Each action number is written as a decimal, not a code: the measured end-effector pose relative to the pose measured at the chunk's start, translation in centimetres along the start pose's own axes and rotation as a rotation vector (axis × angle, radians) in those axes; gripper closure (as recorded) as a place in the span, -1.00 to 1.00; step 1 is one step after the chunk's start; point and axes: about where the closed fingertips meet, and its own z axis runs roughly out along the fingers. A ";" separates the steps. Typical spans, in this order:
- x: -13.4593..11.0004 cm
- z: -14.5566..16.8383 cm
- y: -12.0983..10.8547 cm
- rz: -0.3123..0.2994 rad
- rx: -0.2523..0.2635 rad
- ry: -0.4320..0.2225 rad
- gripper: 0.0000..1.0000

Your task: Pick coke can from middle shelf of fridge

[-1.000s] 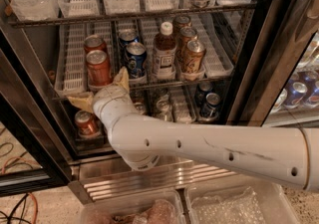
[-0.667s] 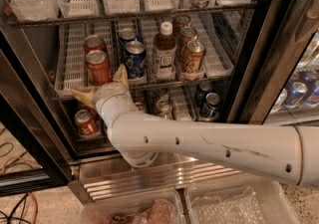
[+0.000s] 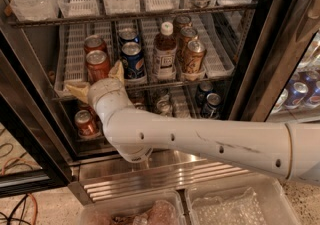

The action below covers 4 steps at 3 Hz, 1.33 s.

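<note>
Gripper (image 3: 98,81) fingers are spread apart at the front edge of the middle shelf (image 3: 215,61) of the fridge (image 3: 280,44), just below the coke can (image 3: 97,63). The can stands at the front of the second lane from the left, with a blue can (image 3: 133,60) just beside it. The reach is judged to be in hand; no grasp is made yet. Next, the fingers would need to be brought around the can's body and closed. The can's base is hidden by the wrist, so contact cannot be judged — and a second red can (image 3: 94,44) behind is partly covered.
</note>
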 end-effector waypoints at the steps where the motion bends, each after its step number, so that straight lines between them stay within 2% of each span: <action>1: -0.2 0.5 0.7 0.011 -0.014 -0.008 -0.82; 2: -0.2 0.8 1.4 0.009 -0.031 -0.011 -0.46; 4: -0.1 0.9 1.7 0.006 -0.039 -0.009 0.46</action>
